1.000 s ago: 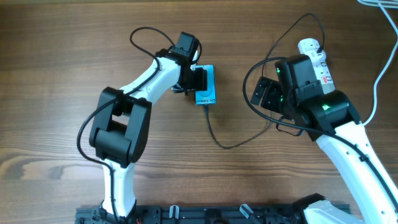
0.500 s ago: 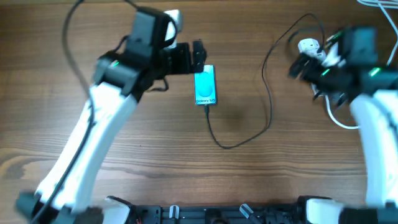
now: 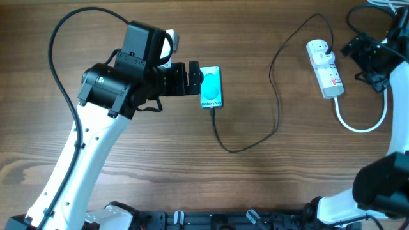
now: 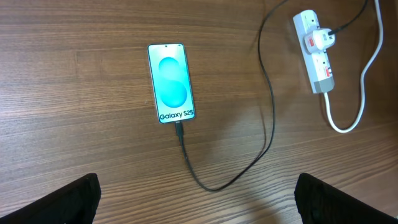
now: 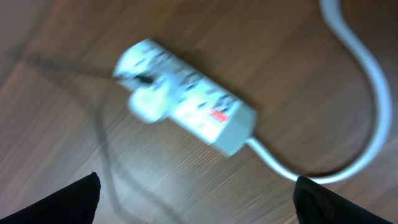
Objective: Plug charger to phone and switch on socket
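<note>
Now left arm [image 3: 115,96] higher, right arm [image 3: 383,57] moved sideways, off phone [image 3: 211,87] and socket [image 3: 324,68], jaws released.

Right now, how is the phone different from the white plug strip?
The flat rectangular phone with the teal screen is colourful; the long white power strip is chunkier with red switch marks. A thin black cable leaves the phone; a thick white cord leaves the strip. Both lie on the wooden table.

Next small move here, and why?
Likely lower the right arm beside the strip, left arm staying still: charger is seated in the phone and plugged into the socket, left gripper and right gripper open, empty, clear of both. Can't read the switch; if off, right presses it.
</note>
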{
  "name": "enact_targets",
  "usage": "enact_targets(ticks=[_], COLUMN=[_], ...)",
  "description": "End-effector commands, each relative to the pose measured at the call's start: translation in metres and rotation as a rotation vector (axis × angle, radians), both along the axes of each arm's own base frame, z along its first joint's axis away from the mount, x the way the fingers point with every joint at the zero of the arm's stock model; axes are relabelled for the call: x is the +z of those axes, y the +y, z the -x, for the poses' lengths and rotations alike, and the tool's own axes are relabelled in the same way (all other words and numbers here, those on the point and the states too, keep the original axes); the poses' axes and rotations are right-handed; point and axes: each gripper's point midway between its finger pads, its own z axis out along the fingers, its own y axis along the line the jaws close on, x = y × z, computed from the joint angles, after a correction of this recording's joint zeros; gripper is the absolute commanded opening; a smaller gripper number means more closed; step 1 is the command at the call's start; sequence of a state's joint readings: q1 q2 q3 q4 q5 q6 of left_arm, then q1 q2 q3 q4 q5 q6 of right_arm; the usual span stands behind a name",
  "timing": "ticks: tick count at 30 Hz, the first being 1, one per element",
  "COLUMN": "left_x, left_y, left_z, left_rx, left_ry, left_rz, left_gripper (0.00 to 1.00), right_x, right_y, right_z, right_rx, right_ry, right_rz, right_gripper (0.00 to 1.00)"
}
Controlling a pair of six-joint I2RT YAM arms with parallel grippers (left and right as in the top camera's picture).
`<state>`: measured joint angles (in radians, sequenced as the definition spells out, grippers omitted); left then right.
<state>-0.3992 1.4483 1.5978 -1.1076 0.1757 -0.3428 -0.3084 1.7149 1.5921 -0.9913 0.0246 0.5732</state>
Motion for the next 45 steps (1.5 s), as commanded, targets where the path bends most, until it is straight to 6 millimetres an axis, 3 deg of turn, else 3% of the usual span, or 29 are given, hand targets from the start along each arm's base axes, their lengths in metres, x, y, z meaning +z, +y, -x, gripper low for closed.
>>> enact_targets(ticks=[1, 7, 14, 18, 30, 35, 45], left_x=[0.0, 0.0, 0.0, 0.0, 0.0, 0.0, 0.0], left_y=[0.003, 0.003, 0.003, 0.003, 0.003, 0.003, 0.003], left_z=[0.0, 0.0, 0.0, 0.0, 0.0, 0.0, 0.0], left_rx=[0.017, 0.017, 0.017, 0.017, 0.017, 0.017, 0.017], left_ry=[0.0, 0.0, 0.0, 0.0, 0.0, 0.0, 0.0], left_rz=[-0.004, -0.004, -0.004, -0.004, -0.004, -0.004, -0.004], left_gripper=[1.0, 1.0, 1.0, 1.0, 1.0, 1.0, 1.0], right_x=[-0.019, -0.052, -0.112, -0.129, -0.152, -0.167, -0.169], right_y=[-0.034, -0.046, -0.051, -0.055, -0.052, -0.035, -0.033], right_z=[-0.007, -0.02, -0.029, -0.029, -0.034, -0.044, -0.05], right_rx=[-0.216, -0.228, -0.165, -0.168, -0.139, -0.098, -0.09], right_ry=[0.03, 0.06, 0.114, 0.133, 0.161, 0.141, 0.126], right_rz=[0.088, 0.082, -0.077, -0.106, -0.111, -0.2, -0.199], right_gripper=[1.0, 0.99, 0.99, 1.0, 1.0, 0.99, 1.0])
